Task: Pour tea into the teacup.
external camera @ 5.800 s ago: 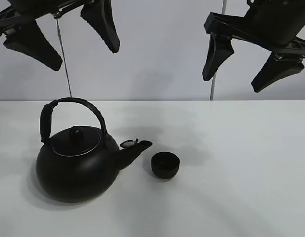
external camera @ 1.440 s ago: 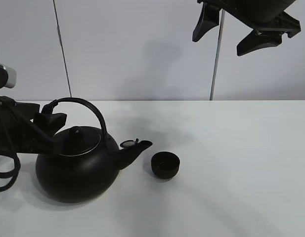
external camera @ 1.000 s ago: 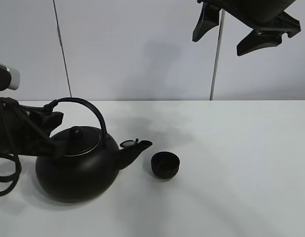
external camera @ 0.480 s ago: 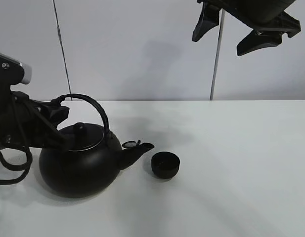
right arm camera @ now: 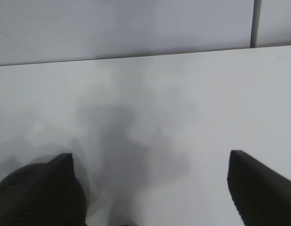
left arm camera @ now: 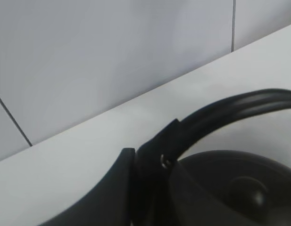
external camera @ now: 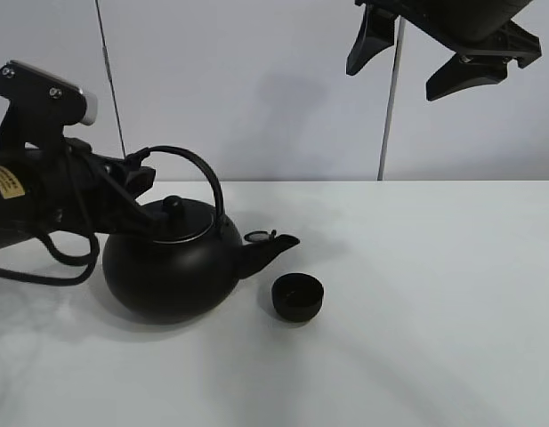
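Gripping: left gripper [external camera: 133,182] clamped arched handle [external camera: 201,165] of big round matte-black kettle [external camera: 172,267], centre-left.
Idle: right gripper [external camera: 391,80] gaped (empty), upper right.
Risk: hasty tilt could overshoot small matte-black handleless teacup [external camera: 297,296], spilling.

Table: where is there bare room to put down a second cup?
The whole table right of the teacup is bare, as is the strip in front of the kettle. It is crowded on the left, where the left arm holds the kettle with its spout close beside the teacup.
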`<state>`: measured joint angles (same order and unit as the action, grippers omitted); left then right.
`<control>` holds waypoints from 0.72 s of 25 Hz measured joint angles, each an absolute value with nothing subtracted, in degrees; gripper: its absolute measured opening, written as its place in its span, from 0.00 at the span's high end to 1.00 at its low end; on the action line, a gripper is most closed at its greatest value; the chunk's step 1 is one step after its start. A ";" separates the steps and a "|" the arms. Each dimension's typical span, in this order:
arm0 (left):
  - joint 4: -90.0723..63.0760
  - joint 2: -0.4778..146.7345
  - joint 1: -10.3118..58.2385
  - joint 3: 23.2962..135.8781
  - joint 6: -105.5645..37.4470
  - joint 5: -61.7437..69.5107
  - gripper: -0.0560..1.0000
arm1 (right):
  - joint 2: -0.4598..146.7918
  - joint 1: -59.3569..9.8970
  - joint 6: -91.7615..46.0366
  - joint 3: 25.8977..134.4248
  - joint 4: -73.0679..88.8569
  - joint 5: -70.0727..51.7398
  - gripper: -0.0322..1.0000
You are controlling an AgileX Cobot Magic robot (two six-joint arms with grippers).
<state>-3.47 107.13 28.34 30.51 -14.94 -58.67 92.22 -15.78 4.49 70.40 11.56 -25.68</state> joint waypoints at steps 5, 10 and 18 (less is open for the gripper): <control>-3.40 107.24 28.34 34.62 -15.11 -56.19 0.85 | 92.22 -15.78 4.49 70.40 11.56 -25.68 0.38; -2.43 107.24 28.34 36.14 -17.27 -53.86 0.85 | 92.22 -15.78 4.49 70.40 11.56 -25.68 0.38; -1.74 107.30 28.34 36.14 -19.42 -52.64 0.85 | 92.22 -15.78 4.49 70.40 11.56 -25.73 0.38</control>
<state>-1.74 107.30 28.34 36.14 -19.42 -52.64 92.22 -15.78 4.49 70.40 11.56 -25.73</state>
